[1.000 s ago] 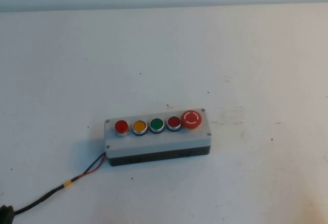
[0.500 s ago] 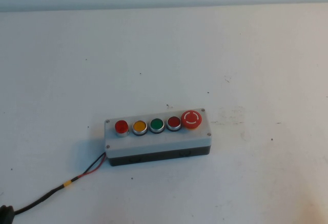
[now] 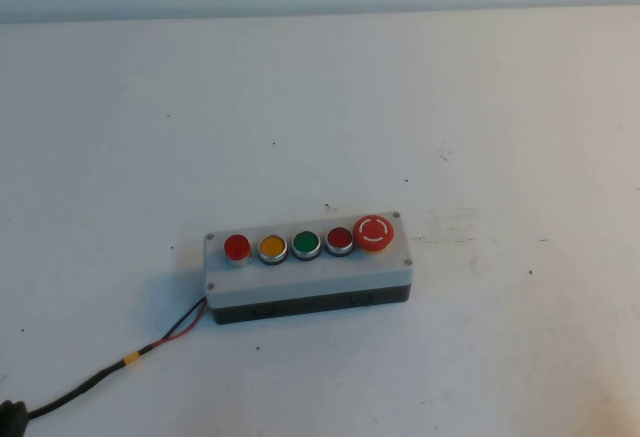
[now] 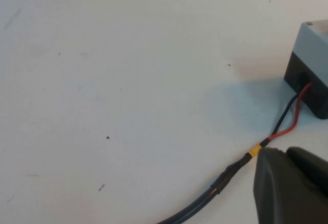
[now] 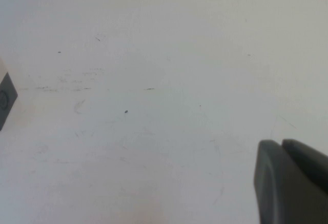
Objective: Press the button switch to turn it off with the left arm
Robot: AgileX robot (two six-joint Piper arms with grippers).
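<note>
I see the button switch at the left end of the grey box on the worktop | left pincer low beside the cable (box end ahead), digits seem together | right pincer parked, looks closed, farther off.

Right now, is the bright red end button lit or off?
Cannot tell: the button switch looks bright red, but no clear glow. Left gripper and right gripper stay away.

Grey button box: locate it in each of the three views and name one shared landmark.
High view: grey button box centre, slightly low.
Left wrist view: its corner at the right edge, above the left gripper.
Right wrist view: a sliver at the left edge; right gripper opposite.
Shared landmark: the box's dark base.
</note>
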